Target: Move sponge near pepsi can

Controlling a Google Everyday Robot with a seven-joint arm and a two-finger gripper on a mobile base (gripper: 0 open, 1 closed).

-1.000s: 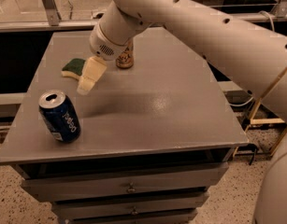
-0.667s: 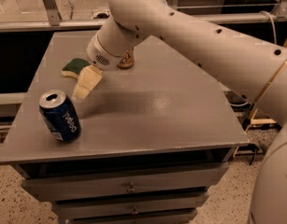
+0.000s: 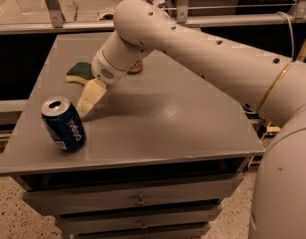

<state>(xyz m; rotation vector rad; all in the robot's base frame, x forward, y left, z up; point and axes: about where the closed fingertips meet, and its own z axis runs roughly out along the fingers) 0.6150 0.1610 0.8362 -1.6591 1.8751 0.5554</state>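
My gripper (image 3: 86, 107) is down low over the left side of the bench (image 3: 182, 113), pointing down and towards the front-left corner, its tip just above the grey top or on it; I can't say which. How far it is open I cannot tell: from here it reads as one pale wedge. Nothing shows in its grasp.

The sponge (image 3: 79, 71) is not in my grip. It lies flat on the bench behind the gripper, close to the left edge and towards the far-left corner, dark green side up with a pale yellow rim showing, just beside my wrist.

On the other side of my gripper, towards the front, stands the pepsi can (image 3: 64, 123): dark blue, silver top with the opening showing, close to the front-left corner. My gripper sits between sponge and can, its tip just beside the can's top and apart from it.

My arm (image 3: 192, 39) sweeps in from the right, across the far edge. Under it, near the far edge, a sliver of a gold-brown can (image 3: 136, 67) peeks out, mostly hidden. Below the front edge are the bench's drawers (image 3: 138, 200).
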